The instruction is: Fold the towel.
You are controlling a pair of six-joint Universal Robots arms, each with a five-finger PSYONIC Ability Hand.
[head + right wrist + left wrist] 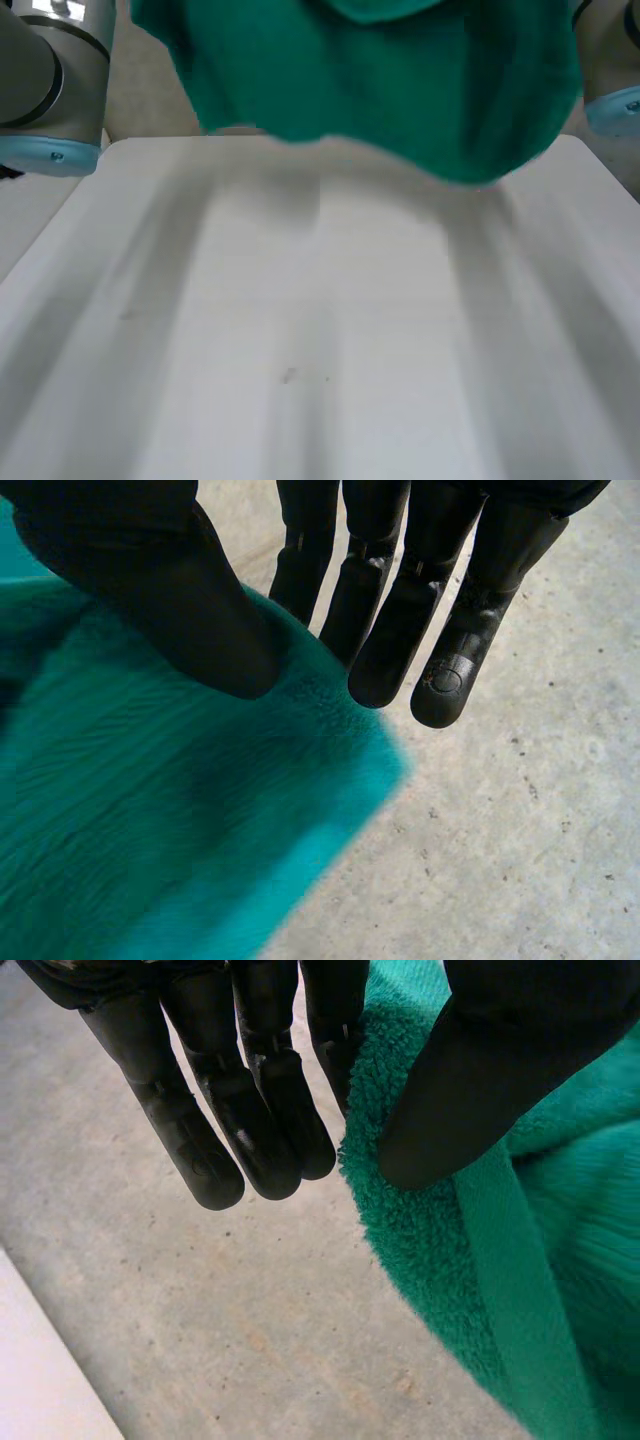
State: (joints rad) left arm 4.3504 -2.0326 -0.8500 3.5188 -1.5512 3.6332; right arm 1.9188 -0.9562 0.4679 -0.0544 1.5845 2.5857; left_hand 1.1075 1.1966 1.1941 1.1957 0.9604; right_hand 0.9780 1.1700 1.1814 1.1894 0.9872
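One green towel [400,80] hangs spread across the 12 o'clock side of the head view, held up off the white surface [320,330], its wavy lower edge showing against the surface's far rim and sagging lowest toward 1 o'clock. The left arm [45,80] stands at 10 o'clock and the right arm [615,100] at 2 o'clock, either side of the cloth. In the left wrist view the left hand [270,1080] is grasping the towel [560,1290]: its thumb [480,1090] presses onto the looped terry edge against the nearest finger, while the other fingers point straight beside the cloth, over the grey speckled floor [200,1310]. In the right wrist view the right hand [400,610] likewise pinches the towel [150,830] near a corner, thumb [170,590] on top of the pile and straight fingers behind and beside it, the corner's tip hanging just past the fingertips.
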